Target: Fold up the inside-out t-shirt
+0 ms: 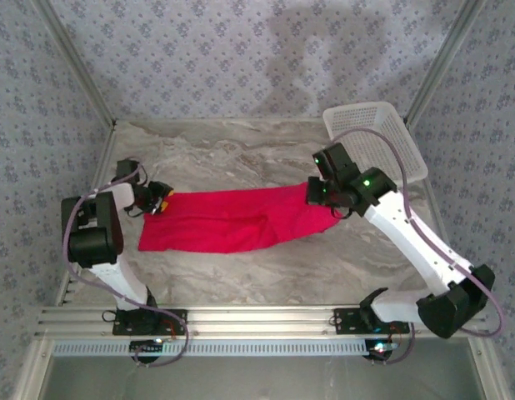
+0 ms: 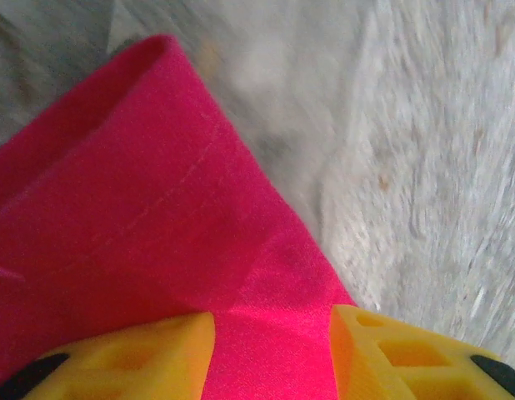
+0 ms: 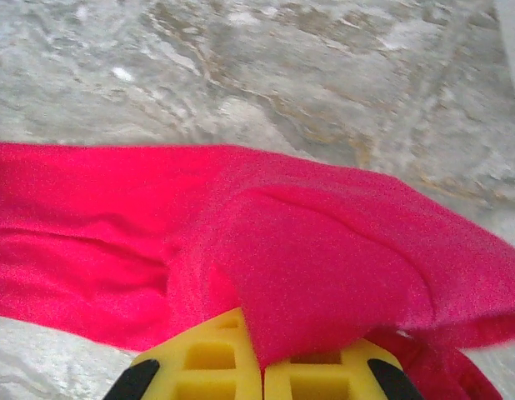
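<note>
The t-shirt [image 1: 232,221] is stretched out in a long red band, running from the left claw [image 1: 160,200] across to the right claw [image 1: 317,193], with its right end held up well above the table. The middle of it rests flat on the table, with a soft crease or two along its length.

Through the right wrist camera I see the right claw [image 3: 262,367] closed tight, its yellow fingers [image 3: 207,358] together and a fold of the t-shirt [image 3: 324,250] pinched between them. The cloth humps up over the fingertips and trails away to the claw's left.

On the left wrist camera the left claw [image 2: 272,315] stands partly open, its two yellow fingers [image 2: 157,350] apart, and the t-shirt [image 2: 141,233] fills the gap between them. A seam line and a folded edge run ahead of the fingers; the bare table lies off to the claw's right. Whether the fingers press on the cloth I cannot tell — the picture is blurred.

Beyond the right claw, at the far right corner of the table, a white mesh basket [image 1: 357,108] sits tilted, apart from the t-shirt.
</note>
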